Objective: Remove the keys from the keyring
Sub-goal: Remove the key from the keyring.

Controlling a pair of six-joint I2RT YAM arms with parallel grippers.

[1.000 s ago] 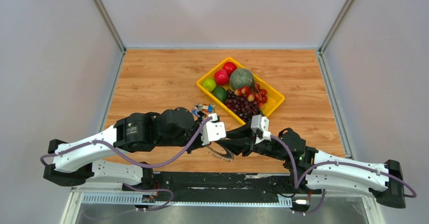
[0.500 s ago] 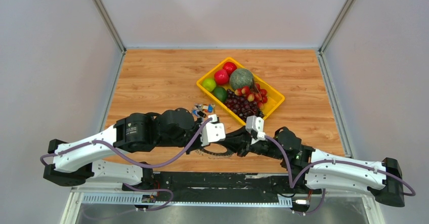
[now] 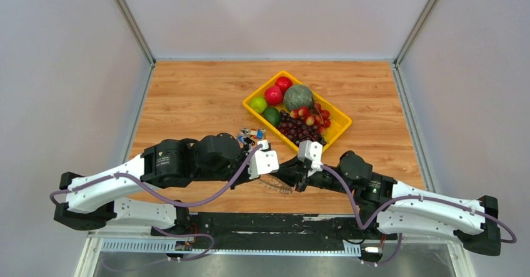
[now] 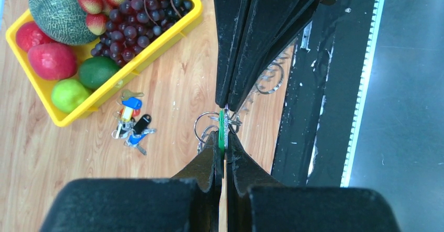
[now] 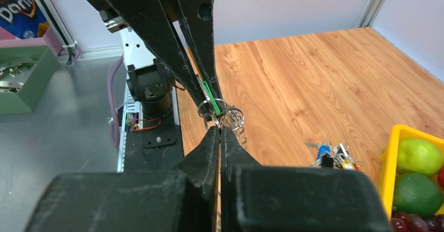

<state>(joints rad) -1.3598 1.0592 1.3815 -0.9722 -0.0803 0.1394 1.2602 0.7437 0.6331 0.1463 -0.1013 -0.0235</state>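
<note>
Station: I am viewing both arms remotely; their tips meet nose to nose above the near strip of the table (image 3: 187, 95).
Left gripper (image 4: 222, 140): closed, with its pads clamped flat on the green tag (image 4: 221, 130).
Right gripper (image 5: 219, 130): jaws pressed together with no gap, tips at the wire loops directly under the tag. I cannot tell whether it pinches wire or a key.
Keyring (image 5: 234, 118): lifted off the wood and hanging between the two sets of tips. Loops of its wire show.
Wire coils (image 3: 275, 185): strung below and to the near side of the grip point. They trail down toward the table's near edge, and I cannot tell whether they touch the wood.
Near edge: the black base plate (image 4: 314, 85) runs just beside the hanging coils, so there is little margin on that side.
Yellow tray (image 4: 112, 85): its near corner sits close to the right wrist. It is filled with a melon (image 4: 57, 4), grapes (image 4: 136, 28) and limes.
Coloured key bunch (image 4: 132, 126): flat on the wood just beside the tray's rim, apart from the grip point.
Open room: bare wood lies to the left of the tray and along the far edge.
Side limits: the enclosure walls stand at both table sides, well apart from the grippers.
</note>
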